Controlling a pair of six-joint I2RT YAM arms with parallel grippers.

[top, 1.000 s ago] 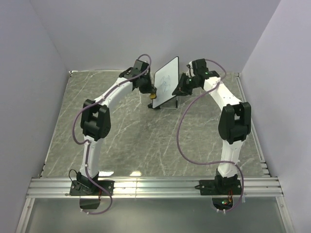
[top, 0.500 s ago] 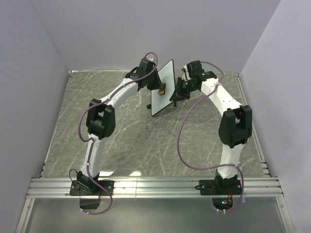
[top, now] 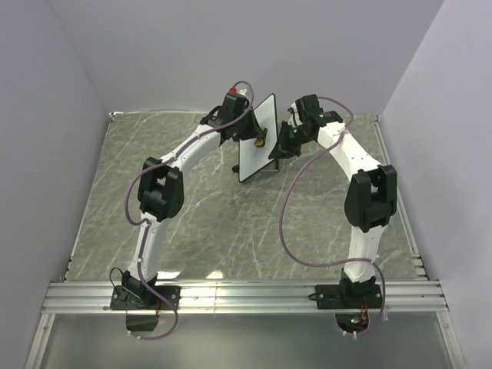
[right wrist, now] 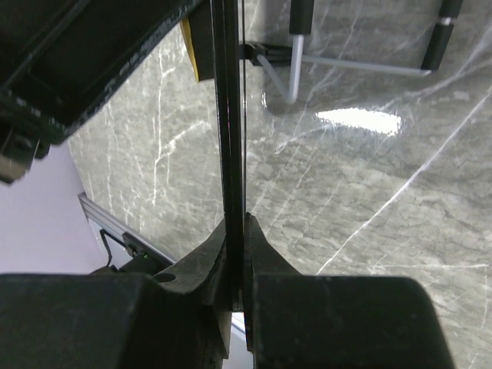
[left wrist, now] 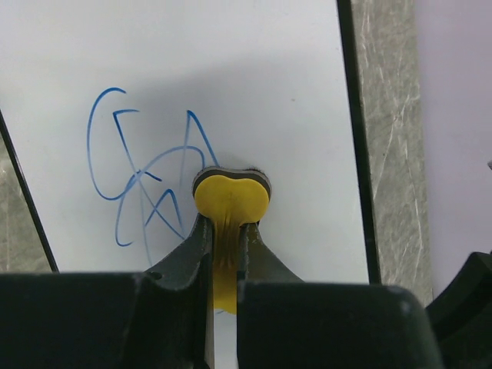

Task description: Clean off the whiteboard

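The whiteboard (top: 257,146), white with a thin black frame, stands tilted at the table's far middle. In the left wrist view its face (left wrist: 254,84) carries blue scribbles (left wrist: 142,173) on the left. My left gripper (top: 255,141) is shut on the small yellow bone-shaped eraser (left wrist: 231,201), whose head presses on the board just right of the scribbles. My right gripper (top: 278,147) is shut on the board's edge (right wrist: 229,123), seen edge-on between its fingers. The board's wire stand (right wrist: 296,73) shows behind it.
The grey marble table (top: 200,223) is walled by pale panels on three sides. A metal rail (top: 246,296) with both arm bases runs along the near edge. The left arm's body (right wrist: 84,69) looms close beside the board in the right wrist view.
The board has stayed tilted about as before. My left gripper has moved right with the eraser onto the board's face. The right gripper stayed roughly in place with the board.
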